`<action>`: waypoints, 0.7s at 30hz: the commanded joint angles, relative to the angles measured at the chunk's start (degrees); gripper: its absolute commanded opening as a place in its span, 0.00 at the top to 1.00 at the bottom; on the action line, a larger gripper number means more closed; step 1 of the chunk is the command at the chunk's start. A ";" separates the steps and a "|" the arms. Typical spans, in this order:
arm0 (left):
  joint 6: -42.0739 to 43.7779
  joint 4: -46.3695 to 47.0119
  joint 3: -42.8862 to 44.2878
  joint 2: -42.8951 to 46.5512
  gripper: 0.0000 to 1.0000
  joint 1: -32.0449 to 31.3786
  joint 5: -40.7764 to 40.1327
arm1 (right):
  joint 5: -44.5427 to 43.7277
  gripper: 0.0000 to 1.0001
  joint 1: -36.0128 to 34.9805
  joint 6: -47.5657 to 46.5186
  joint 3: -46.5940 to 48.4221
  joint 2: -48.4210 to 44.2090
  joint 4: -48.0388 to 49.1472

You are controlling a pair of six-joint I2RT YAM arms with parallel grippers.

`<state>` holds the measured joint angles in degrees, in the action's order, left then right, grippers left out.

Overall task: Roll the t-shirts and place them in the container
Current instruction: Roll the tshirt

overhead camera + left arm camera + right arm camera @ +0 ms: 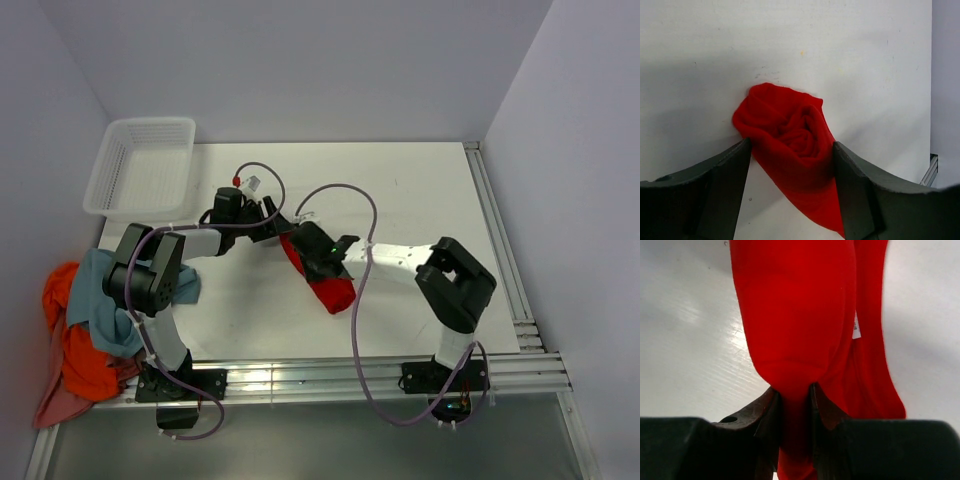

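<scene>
The red t-shirt (336,294) lies rolled into a narrow bundle, slanting across the middle of the white table (420,200). My left gripper (277,228) is at the roll's far end. In the left wrist view its jaws (791,145) stand wide apart on either side of the spiral end of the red roll (790,130), and the right finger touches the cloth. My right gripper (322,258) sits on the roll's middle. In the right wrist view it (796,390) is shut on a fold of the red cloth (795,305), with the white neck label (856,330) beside it.
A heap of other t-shirts hangs over the table's left edge: blue-grey (100,300), orange (78,355), pinkish (52,405). A white mesh basket (140,165) stands at the back left corner. Metal rails (500,260) run along the right and near edges.
</scene>
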<state>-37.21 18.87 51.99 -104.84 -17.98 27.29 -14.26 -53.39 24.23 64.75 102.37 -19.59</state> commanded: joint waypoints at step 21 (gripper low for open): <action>1.88 -5.95 0.13 3.76 0.01 4.17 4.26 | 46.17 1.00 18.05 3.55 -15.97 -1.56 16.96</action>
<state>-37.04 16.08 50.72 -103.48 -14.13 30.15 30.06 -35.57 30.04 49.76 99.57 0.43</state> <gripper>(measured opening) 0.994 0.298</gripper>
